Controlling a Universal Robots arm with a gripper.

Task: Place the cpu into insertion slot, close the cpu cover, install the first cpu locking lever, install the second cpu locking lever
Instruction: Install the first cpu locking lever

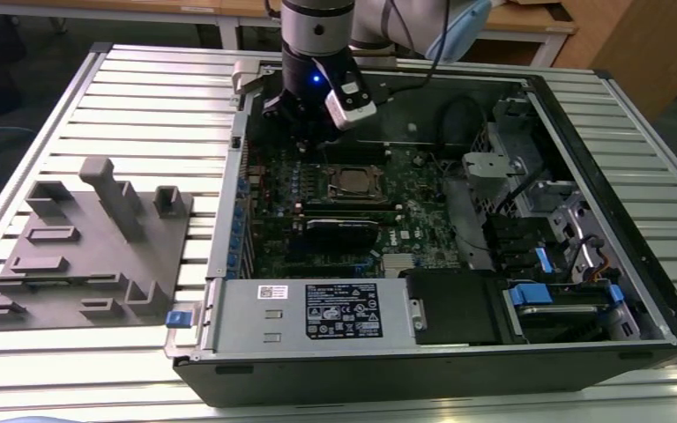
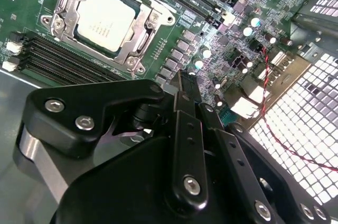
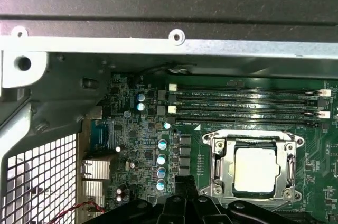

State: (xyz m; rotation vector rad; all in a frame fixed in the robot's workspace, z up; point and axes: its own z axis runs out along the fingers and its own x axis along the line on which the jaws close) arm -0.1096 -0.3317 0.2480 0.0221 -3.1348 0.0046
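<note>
The cpu (image 2: pixel 107 19) (image 3: pixel 255 168) shows its pale silver top, seated flat in the socket (image 1: pixel 351 181) on the green motherboard. The cpu cover (image 2: pixel 138 38) (image 3: pixel 219 165), a silvery frame, lies down around the chip's edges. Thin metal levers run along the socket's sides; I cannot tell whether they are latched. My gripper (image 1: pixel 302 122) (image 2: pixel 186 82) (image 3: pixel 185 183) hangs above the board a short way from the socket, toward the case's rear wall. Its black fingers are shut together with nothing between them and touch nothing.
The open computer case (image 1: pixel 574 115) lies on a slatted table. Memory slots (image 3: pixel 243 102) run beside the socket, and a meshed rear panel (image 2: pixel 301 129) with a red wire is close by. A power supply (image 1: pixel 315 310), a drive cage (image 1: pixel 556 300) and a grey fixture tray (image 1: pixel 85 247) are also here.
</note>
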